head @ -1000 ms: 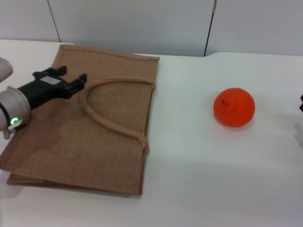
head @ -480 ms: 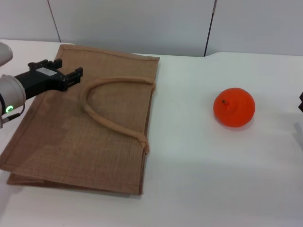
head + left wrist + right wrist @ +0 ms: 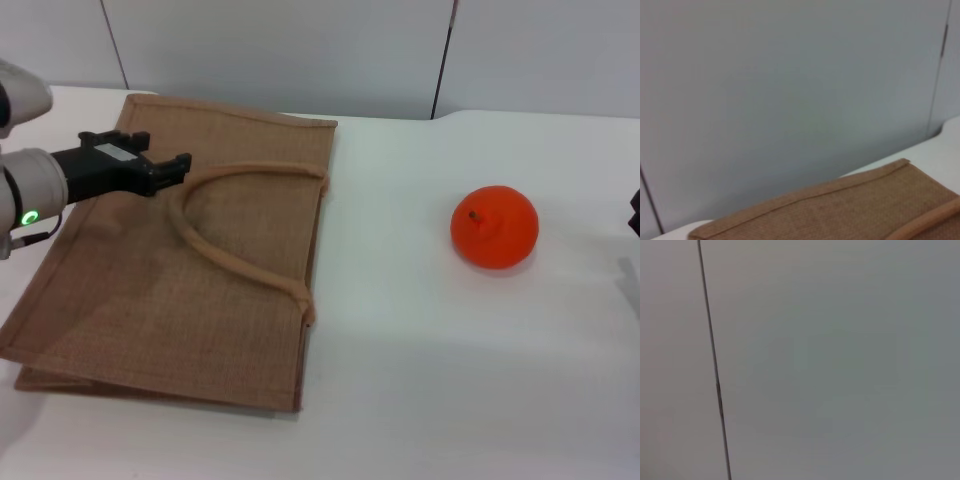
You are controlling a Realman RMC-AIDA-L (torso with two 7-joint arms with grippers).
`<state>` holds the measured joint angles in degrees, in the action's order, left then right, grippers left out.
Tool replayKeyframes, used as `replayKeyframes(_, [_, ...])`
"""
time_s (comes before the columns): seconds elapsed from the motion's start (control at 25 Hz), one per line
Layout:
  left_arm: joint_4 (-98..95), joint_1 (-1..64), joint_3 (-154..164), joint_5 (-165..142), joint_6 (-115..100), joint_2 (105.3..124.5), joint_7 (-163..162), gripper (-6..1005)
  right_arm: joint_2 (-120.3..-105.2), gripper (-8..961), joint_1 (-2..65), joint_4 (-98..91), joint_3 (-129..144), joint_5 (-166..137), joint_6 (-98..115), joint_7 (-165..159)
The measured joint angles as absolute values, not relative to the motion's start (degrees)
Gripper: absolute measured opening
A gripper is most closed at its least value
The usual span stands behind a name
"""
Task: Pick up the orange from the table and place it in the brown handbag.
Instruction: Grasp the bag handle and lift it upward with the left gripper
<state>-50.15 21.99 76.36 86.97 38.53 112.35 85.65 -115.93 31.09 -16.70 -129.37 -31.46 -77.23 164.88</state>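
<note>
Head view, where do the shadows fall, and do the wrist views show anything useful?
Head view: the orange casts a soft shadow toward the camera on the table. Left wrist view: wall and the brown handbag edge. Right wrist view: only blank wall.

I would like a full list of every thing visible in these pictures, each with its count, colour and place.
brown handbag: one, tan-brown, lying flat on the table's left part.
handle: one light tan loop lying on the bag.
orange: one, bright orange, on the table's right part, apart from the bag.
table: one, white, under everything.
wall: grey panels behind the table.
left claw: one, black, over the bag's upper left, near the handle.
right claw: dark sliver at the right edge.
</note>
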Motion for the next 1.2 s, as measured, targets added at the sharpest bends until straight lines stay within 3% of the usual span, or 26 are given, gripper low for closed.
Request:
replayKeyframes(0.44, [-49.65, 24.33, 66.89, 72.82, 43.25, 115.49, 82.57, 674, -115.93, 884, 31.28, -16.70, -129.37, -31.46, -77.59, 163.89])
replayKeyframes(1.2, [-45.00, 27.09, 65.41, 70.74, 41.46, 116.28, 83.11, 673, -116.01, 883, 31.66, -16.70, -129.27, -31.55, -77.88, 163.56])
